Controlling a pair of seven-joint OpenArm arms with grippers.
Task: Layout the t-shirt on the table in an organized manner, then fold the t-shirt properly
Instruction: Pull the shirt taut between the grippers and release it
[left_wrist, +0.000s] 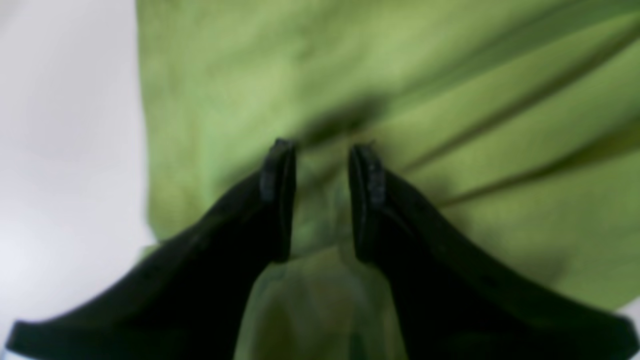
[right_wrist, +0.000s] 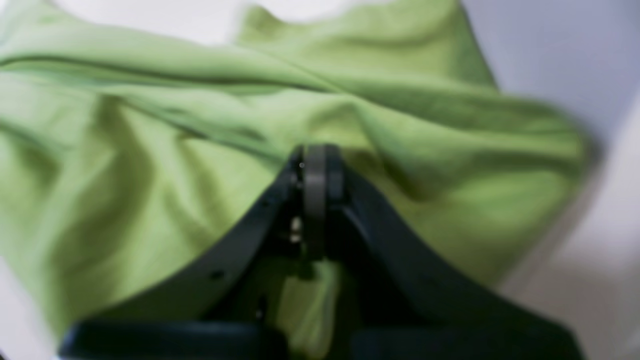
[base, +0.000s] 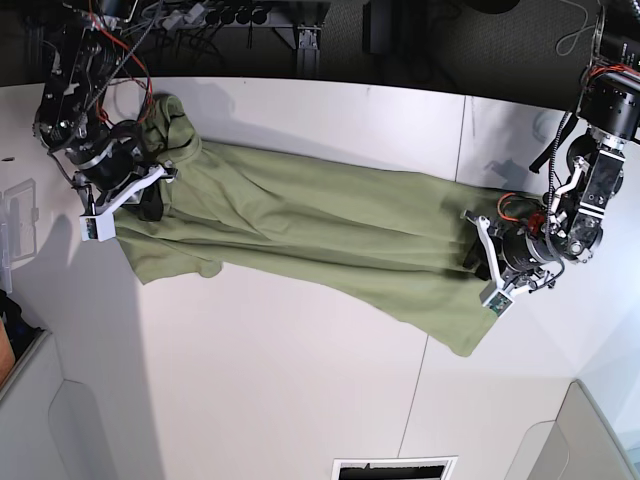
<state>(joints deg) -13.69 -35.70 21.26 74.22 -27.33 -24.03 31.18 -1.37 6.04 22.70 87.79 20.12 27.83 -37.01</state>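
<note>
The shirt (base: 320, 235) lies stretched across the worktop (base: 300, 380). The right end effector (right_wrist: 316, 165) is clenched on one end's fabric. The left end effector (left_wrist: 322, 167) grips a bunched fold at the other.

A plain olive-green t-shirt (base: 320, 235), without print or pattern, is seen across the middle of the base view on a matte white table (base: 280, 380) crossed by a thin dark seam. Black fingers (left_wrist: 277, 200) are shown at lower centre of the left wrist view.
</note>
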